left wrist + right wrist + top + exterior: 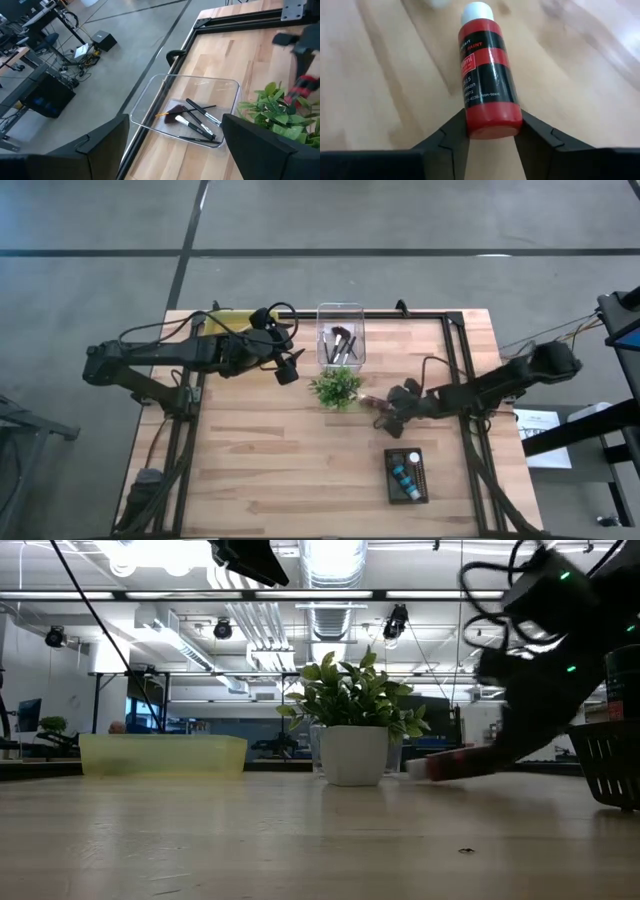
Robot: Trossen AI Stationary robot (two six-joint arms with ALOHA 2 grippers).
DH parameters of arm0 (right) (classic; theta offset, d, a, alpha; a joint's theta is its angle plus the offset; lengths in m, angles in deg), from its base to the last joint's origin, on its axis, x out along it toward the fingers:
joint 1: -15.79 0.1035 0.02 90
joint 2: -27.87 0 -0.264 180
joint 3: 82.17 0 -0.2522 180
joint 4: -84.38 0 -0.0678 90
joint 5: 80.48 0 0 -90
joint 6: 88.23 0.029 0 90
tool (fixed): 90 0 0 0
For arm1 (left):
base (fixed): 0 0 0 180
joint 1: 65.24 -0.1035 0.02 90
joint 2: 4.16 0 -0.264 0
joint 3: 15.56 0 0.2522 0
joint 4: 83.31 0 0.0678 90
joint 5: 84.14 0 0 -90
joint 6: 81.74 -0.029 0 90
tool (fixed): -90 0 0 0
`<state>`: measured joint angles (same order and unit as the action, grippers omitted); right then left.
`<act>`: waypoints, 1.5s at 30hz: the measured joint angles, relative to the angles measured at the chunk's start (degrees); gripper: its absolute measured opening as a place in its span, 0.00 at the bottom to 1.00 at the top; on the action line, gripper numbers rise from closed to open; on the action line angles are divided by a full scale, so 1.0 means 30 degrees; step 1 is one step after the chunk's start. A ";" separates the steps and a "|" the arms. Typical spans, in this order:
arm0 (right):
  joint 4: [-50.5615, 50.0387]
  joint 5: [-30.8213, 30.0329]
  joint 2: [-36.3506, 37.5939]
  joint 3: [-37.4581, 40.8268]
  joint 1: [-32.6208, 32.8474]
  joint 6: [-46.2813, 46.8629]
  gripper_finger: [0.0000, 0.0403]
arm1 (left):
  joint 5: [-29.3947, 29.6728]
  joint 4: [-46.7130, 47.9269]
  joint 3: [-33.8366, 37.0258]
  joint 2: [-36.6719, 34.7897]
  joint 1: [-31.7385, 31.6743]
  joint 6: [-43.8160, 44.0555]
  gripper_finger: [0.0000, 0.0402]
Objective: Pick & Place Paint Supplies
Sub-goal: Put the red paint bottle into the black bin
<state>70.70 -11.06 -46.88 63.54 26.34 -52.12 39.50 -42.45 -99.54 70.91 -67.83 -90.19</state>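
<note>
While my right gripper point(492, 132) sits low on the wooden table point(280, 470), its two dark fingers point(451, 140) press against the base of a red and black paint bottle point(487, 75) with a white cap, which lies on its side pointing away from me; I am grasping it. Just beyond it stands the potted plant point(336, 387). Farther off, the clear bin point(150, 107) holds several brushes point(197, 120). My left gripper point(288, 368) hangs above the table beside that bin, fingers spread wide and holding nothing. Off to one side, a black tray point(421, 470) holds paint tubes point(405, 472).
</note>
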 joint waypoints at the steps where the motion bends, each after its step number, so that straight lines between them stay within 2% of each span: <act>1: -0.1526 0.0028 0.0799 -0.0157 0.0290 0.0238 0.33 | -0.0003 -0.0007 0.0000 0.0000 -0.0001 0.0000 0.81; 6: -0.8288 -0.0570 0.4992 -0.1826 0.1743 0.1648 0.33 | -0.0001 -0.0013 0.0000 0.0000 -0.0002 0.0000 0.81; 11: -1.4382 -0.0835 0.8241 -0.5182 0.2891 0.3462 0.33 | -0.0003 -0.0080 0.0000 0.0000 0.0007 0.0007 0.81; 13: -1.6240 -0.0197 0.8869 -0.6610 0.3297 0.3972 0.33 | -0.0003 -0.0090 0.0000 0.0000 0.0007 0.0000 0.81; 16: -1.7767 0.2292 0.9113 -0.8539 0.3669 0.4384 0.33 | 0.0002 -0.0087 0.0007 0.0000 0.0007 -0.0012 0.81; 20: -1.9035 0.5042 0.8135 -1.0472 0.4605 0.5132 0.33 | -0.0003 -0.0087 0.0009 0.0000 0.0007 -0.0015 0.81; 24: -2.0148 0.6759 0.6267 -1.2317 0.6520 0.6129 0.33 | 0.0002 0.0062 0.0022 0.0000 0.0005 -0.0022 0.81; 33: -2.1067 0.7816 0.1450 -1.5935 1.1285 1.0473 0.33 | 0.0000 0.0219 0.0044 0.0000 0.0000 -0.0073 0.81; 39: -2.1086 0.9059 -0.1493 -1.7396 1.2205 1.2636 0.33 | -0.0003 0.0219 0.0050 0.0000 -0.0007 -0.0226 0.81; 45: -2.0955 1.1505 -0.3987 -1.7939 1.1863 1.2481 0.33 | -0.0003 0.0219 0.0051 0.0000 -0.0007 -0.0226 0.81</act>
<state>7.83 23.45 -58.84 9.72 61.93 -14.68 39.49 -41.80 -99.39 70.91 -67.85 -90.86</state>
